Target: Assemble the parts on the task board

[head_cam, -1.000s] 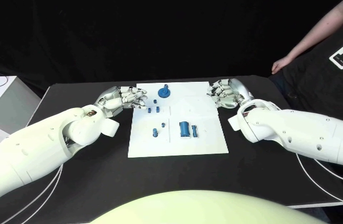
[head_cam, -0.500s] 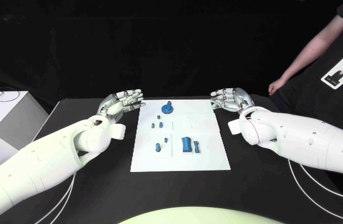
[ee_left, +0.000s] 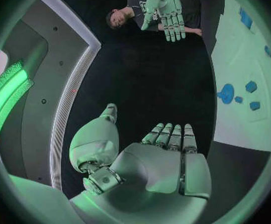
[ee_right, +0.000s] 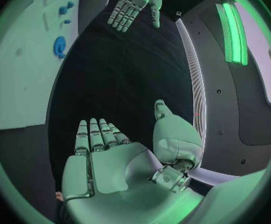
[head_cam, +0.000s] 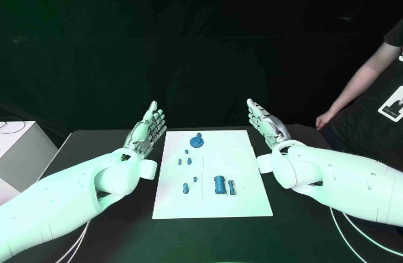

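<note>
Task board flat on black table; dark backdrop behind.

Right hand was flat, palm up to the camera, fingers straight and together, thumb out to the side, nothing in it. Left hand faced it across the gap, fingers extended, also holding nothing. Task board ran along one side with blue parts on it.

Dim green-tinted light, fisheye-bent edges
</note>
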Robot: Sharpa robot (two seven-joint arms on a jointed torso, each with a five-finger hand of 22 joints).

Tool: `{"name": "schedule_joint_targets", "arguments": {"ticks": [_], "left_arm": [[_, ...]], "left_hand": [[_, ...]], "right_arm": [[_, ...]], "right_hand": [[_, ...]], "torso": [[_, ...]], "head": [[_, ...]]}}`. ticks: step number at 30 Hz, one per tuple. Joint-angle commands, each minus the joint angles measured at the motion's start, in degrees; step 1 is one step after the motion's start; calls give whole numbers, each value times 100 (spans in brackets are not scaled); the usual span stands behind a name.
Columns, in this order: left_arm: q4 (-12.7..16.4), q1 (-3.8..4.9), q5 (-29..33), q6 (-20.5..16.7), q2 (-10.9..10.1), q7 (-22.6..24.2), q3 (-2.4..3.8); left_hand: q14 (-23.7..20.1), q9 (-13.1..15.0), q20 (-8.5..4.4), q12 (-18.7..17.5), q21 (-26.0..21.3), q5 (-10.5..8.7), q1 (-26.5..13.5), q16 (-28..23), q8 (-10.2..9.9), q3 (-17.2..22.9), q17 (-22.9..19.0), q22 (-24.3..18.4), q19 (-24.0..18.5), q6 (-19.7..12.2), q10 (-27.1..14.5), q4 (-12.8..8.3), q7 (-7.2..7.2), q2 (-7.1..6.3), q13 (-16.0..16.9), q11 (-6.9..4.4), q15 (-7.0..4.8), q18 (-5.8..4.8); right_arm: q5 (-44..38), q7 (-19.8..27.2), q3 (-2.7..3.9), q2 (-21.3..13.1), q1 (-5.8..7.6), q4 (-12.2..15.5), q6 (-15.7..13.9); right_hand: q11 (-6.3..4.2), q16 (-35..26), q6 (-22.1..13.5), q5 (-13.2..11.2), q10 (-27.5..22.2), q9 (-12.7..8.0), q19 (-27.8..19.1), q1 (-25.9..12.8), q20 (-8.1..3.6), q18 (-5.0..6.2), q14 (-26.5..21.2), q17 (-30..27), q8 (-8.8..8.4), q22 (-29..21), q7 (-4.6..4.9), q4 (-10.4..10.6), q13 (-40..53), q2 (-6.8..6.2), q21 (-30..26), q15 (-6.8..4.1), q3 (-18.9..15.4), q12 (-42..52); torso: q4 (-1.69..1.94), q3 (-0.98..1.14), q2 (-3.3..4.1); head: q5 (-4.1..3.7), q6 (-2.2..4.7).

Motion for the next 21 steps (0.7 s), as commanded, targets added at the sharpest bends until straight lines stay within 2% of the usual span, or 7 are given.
{"name": "schedule_joint_targets", "arguments": {"ticks": [1,2,4,8,10,15,21], "left_arm": [[211,220,323,-1017,27,378,-217],[316,350,400,-1285,35,453,-384],[451,517,499,-1627,45,550,-598],[688,810,672,-2228,62,721,-974],[765,905,728,-2423,67,776,-1096],[884,1053,815,-2726,76,862,-1285],[895,1066,823,-2752,76,869,-1302]], "left_hand": [[-363,-114,-163,-65,-50,-69,-2461,-61,-111,-227,-191,-41,-424,-425,-456,-92,-91,74,-35,-74,-102,-120],[-363,-114,-163,-65,-50,-69,-2461,-61,-111,-227,-191,-41,-424,-425,-456,-92,-91,74,-35,-74,-102,-120],[-363,-114,-163,-65,-50,-69,-2461,-61,-111,-227,-191,-41,-424,-425,-456,-92,-91,74,-35,-74,-102,-120],[-363,-114,-163,-65,-50,-69,-2461,-61,-111,-227,-191,-41,-424,-425,-456,-92,-91,74,-35,-74,-102,-120],[-363,-114,-163,-65,-50,-69,-2461,-61,-111,-227,-191,-41,-424,-425,-456,-92,-91,74,-35,-74,-102,-120],[-363,-114,-163,-65,-50,-69,-2461,-61,-111,-227,-191,-41,-424,-425,-456,-92,-91,74,-35,-74,-102,-120],[-363,-114,-163,-65,-50,-69,-2461,-61,-111,-227,-191,-41,-424,-425,-456,-92,-91,74,-35,-74,-102,-120]], "right_arm": [[742,617,96,-43,-57,324,-595],[862,698,151,-60,-81,457,-688],[987,782,209,-79,-106,594,-785],[1118,870,269,-98,-132,739,-887],[1120,871,270,-99,-132,741,-888],[1120,871,270,-99,-132,741,-888],[1120,871,270,-99,-132,741,-888]], "right_hand": [[-76,-99,-465,-51,-837,-193,-614,-2346,-113,-168,-836,-330,-144,-289,-102,-67,-99,96,-65,-54,-310,-119],[-76,-99,-465,-51,-837,-193,-614,-2346,-113,-168,-836,-330,-144,-289,-102,-67,-99,96,-65,-54,-310,-119],[-76,-99,-465,-51,-837,-193,-614,-2346,-113,-168,-836,-330,-144,-289,-102,-67,-99,96,-65,-54,-310,-119],[-76,-99,-465,-51,-837,-193,-614,-2346,-113,-168,-836,-330,-144,-289,-102,-67,-99,96,-65,-54,-310,-119],[-76,-99,-465,-51,-837,-193,-614,-2346,-113,-168,-836,-330,-144,-289,-102,-67,-99,96,-65,-54,-310,-119],[-76,-99,-465,-51,-837,-193,-614,-2346,-113,-168,-836,-330,-144,-289,-102,-67,-99,96,-65,-54,-310,-119],[-76,-99,-465,-51,-837,-193,-614,-2346,-113,-168,-836,-330,-144,-289,-102,-67,-99,96,-65,-54,-310,-119]], "torso": [[7,34,21],[9,41,25],[10,49,30],[13,60,37],[13,62,38],[13,63,38],[13,63,38]], "head": [[-5,317],[-6,404],[-7,500],[-9,635],[-9,658],[-9,662],[-9,662]]}}
